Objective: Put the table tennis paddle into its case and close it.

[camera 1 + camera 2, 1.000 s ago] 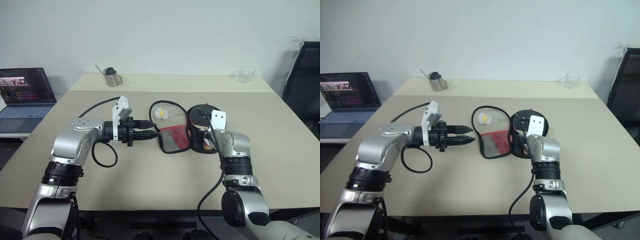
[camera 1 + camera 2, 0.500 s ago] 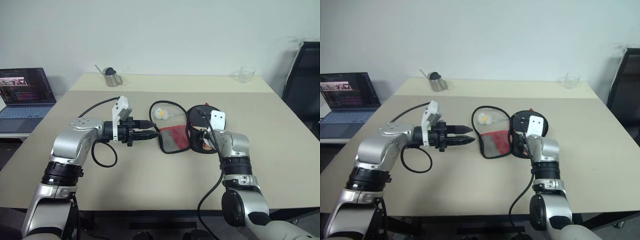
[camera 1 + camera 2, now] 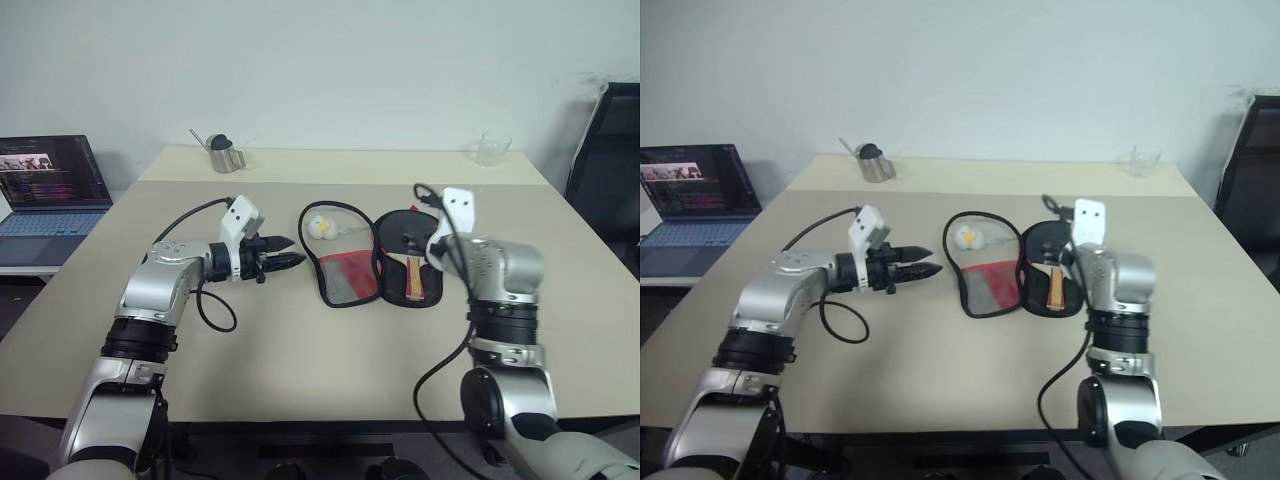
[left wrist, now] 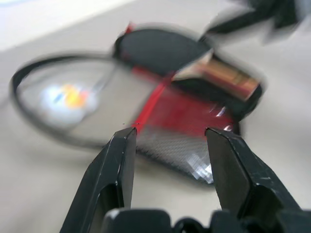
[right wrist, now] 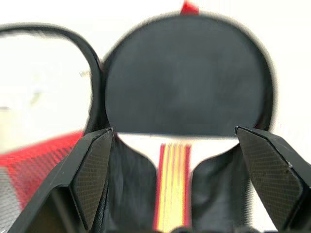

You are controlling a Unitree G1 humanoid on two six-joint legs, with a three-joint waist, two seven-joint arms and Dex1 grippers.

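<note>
The case (image 3: pixel 345 275) lies unzipped and spread flat at the table's middle. Its left flap shows red fabric, grey mesh and a white-and-yellow round spot (image 3: pixel 320 227). The table tennis paddle (image 3: pixel 402 238) lies in the case's right half, black face away from me and striped handle (image 3: pixel 415 282) toward me. My right gripper (image 5: pixel 172 132) hovers open above the handle, with nothing between its fingers. My left gripper (image 3: pixel 290 258) is open and empty. It points at the flap's left edge from a short way off.
A laptop (image 3: pixel 45 195) stands open on a side table at the far left. A metal cup (image 3: pixel 225 155) and a clear glass (image 3: pixel 492 150) sit on the back table. A black chair (image 3: pixel 610 170) is at the right. Bare tabletop (image 3: pixel 300 350) lies in front of the case.
My right gripper has opened, letting go of the paddle, and has risen nearly straight up off it. My left gripper has drawn back leftward from the flap's edge.
</note>
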